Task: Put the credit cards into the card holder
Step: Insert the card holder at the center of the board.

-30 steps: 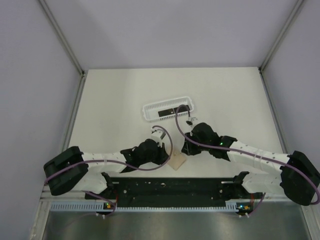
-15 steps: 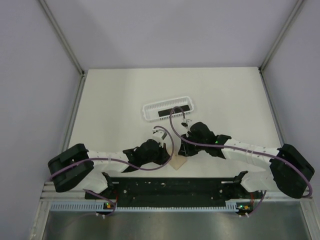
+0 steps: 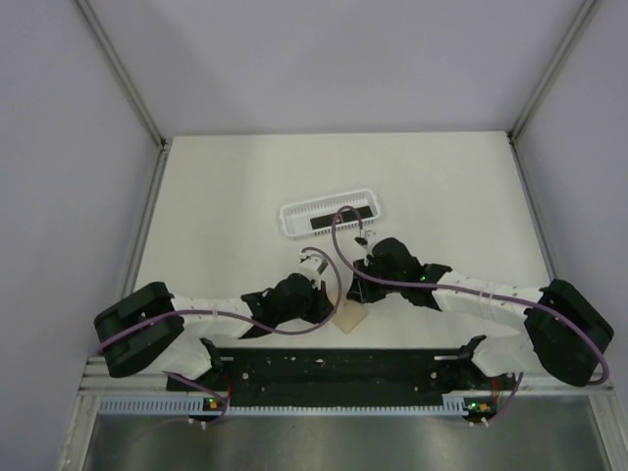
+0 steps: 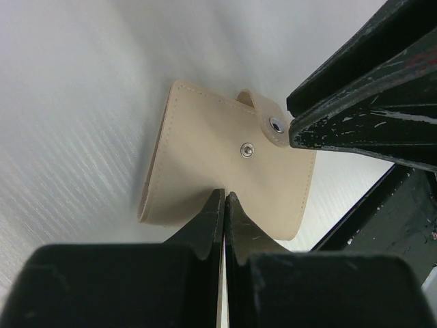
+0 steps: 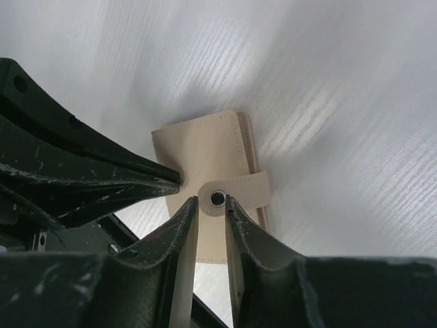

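Note:
The tan card holder point(image 3: 349, 319) lies near the table's front edge, between both grippers. My left gripper point(image 4: 224, 195) is shut, with its tips pressed against the card holder point(image 4: 205, 171) below its face snap. My right gripper point(image 5: 212, 199) stands partly open. The holder's strap tab point(image 5: 249, 188), with its snap ring, sits between the fingertips. The same right fingers point(image 4: 355, 116) meet the lifted strap in the left wrist view. One black credit card point(image 3: 339, 218) lies inside the white basket point(image 3: 285, 221), behind the grippers.
The black base frame point(image 3: 334, 368) of the arms runs just in front of the card holder. Grey walls enclose the white table on three sides. The left gripper's fingers point(image 5: 102, 178) come in from the left of the right wrist view.
The right arm has moved slightly left, with its gripper over the card holder's strap. The left gripper has edged slightly right and stays shut on the holder's face.

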Controlling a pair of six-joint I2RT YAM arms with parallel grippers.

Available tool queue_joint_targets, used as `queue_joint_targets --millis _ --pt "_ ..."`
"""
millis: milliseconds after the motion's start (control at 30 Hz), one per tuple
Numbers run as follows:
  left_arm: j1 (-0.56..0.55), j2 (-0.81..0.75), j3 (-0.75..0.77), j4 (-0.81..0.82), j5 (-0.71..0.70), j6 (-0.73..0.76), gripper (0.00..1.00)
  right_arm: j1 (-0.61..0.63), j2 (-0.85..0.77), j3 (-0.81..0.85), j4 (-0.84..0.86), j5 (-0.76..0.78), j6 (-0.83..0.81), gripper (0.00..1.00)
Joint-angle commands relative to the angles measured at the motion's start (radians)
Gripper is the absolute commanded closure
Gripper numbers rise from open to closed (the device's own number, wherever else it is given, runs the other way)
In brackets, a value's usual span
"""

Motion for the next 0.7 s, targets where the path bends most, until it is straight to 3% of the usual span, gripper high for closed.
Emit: queue_joint_targets --millis 0,667 --pt "-0.002 -0.007 -0.003 0.012 -0.004 -0.007 1.0 -0.018 0.03 0.015 0.05 0.024 -0.014 0.77" --pt "-0.004 -0.014 -0.006 0.009 -0.009 -0.003 1.0 -0.019 0.093 0.014 0.12 -0.01 -0.011 0.77"
